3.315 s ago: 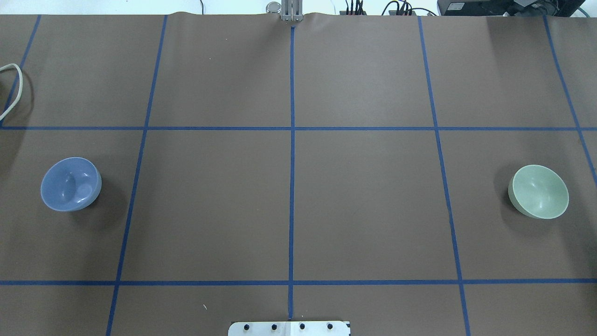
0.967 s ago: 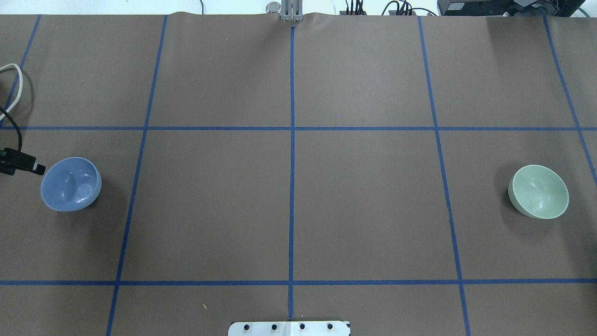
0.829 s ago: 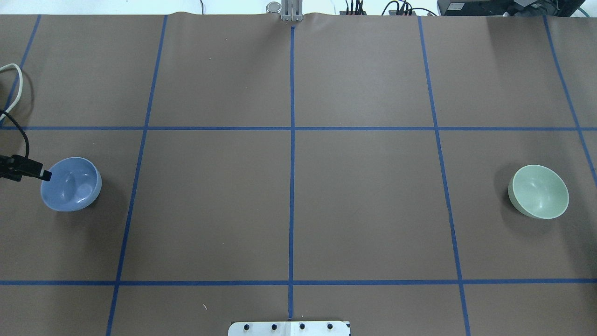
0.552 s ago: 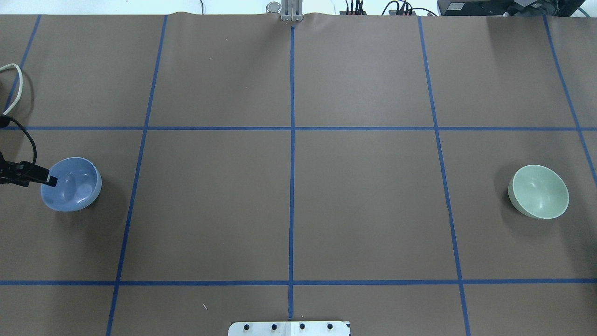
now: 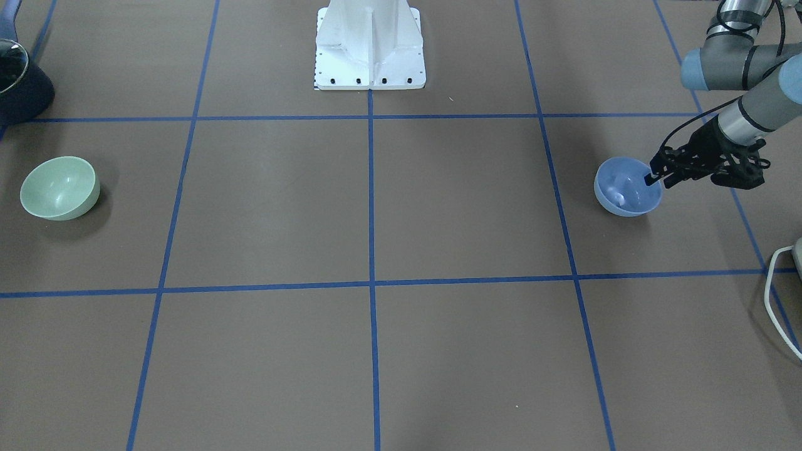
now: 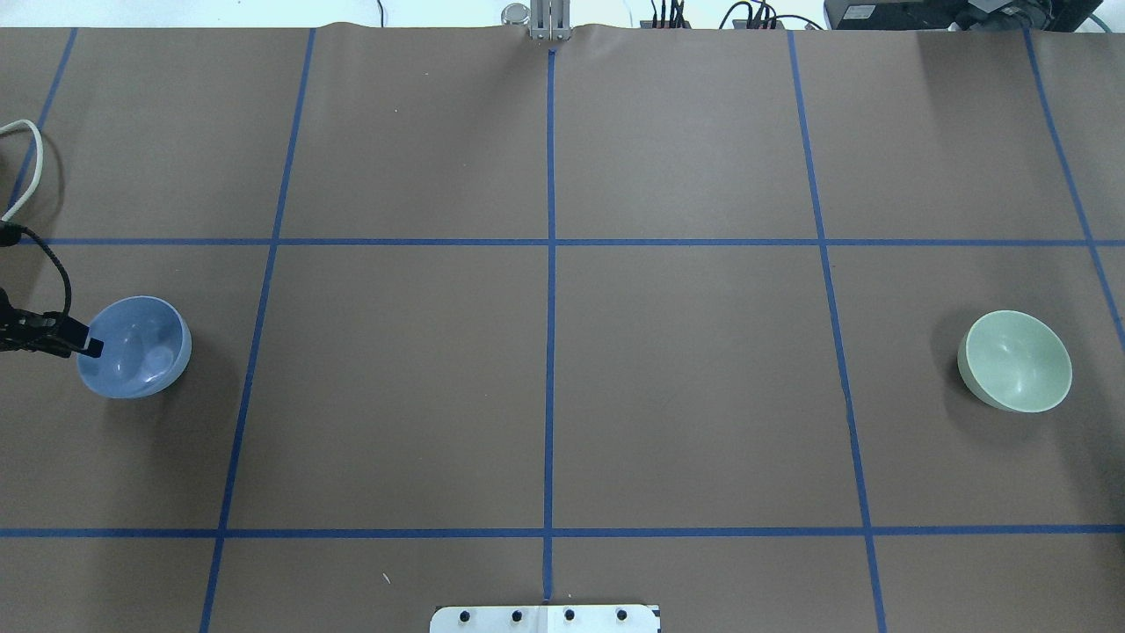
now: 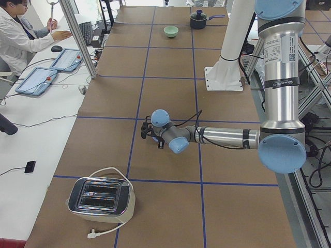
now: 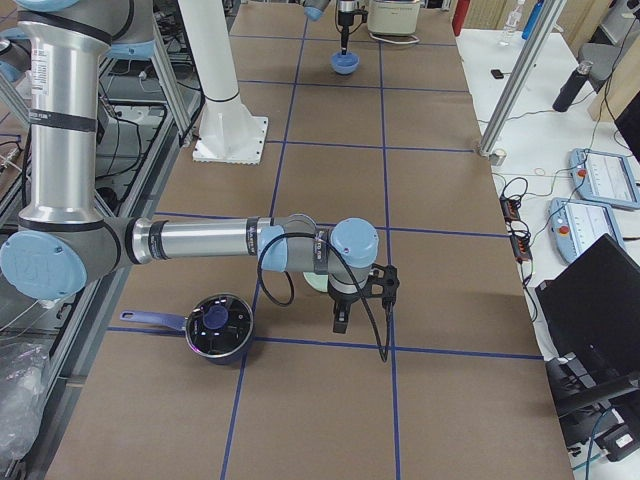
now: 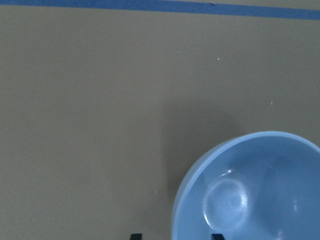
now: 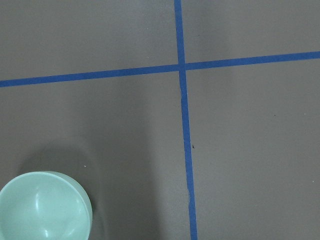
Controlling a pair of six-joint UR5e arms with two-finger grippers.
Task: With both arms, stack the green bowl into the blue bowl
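Note:
The blue bowl (image 6: 134, 347) sits upright at the table's left side and also shows in the front view (image 5: 626, 186). My left gripper (image 6: 88, 345) is open at its left rim. In the left wrist view one fingertip (image 9: 216, 236) is inside the blue bowl (image 9: 250, 190) and the other is outside it. The green bowl (image 6: 1018, 360) sits upright at the far right, untouched. My right gripper (image 8: 340, 318) points down beside it and shows only in the exterior right view; it is open. The right wrist view shows the green bowl (image 10: 42, 207) at lower left.
A dark pot (image 8: 215, 325) with a blue handle stands near the right arm. A toaster (image 7: 101, 196) with a white cable (image 6: 22, 167) stands beyond the blue bowl at the left end. The white pedestal (image 5: 369, 44) is at the robot's side. An operator (image 7: 15, 31) sits at a side desk.
My left gripper came in from the left edge and moved right and slightly down to the blue bowl's left rim. Both bowls stayed put.

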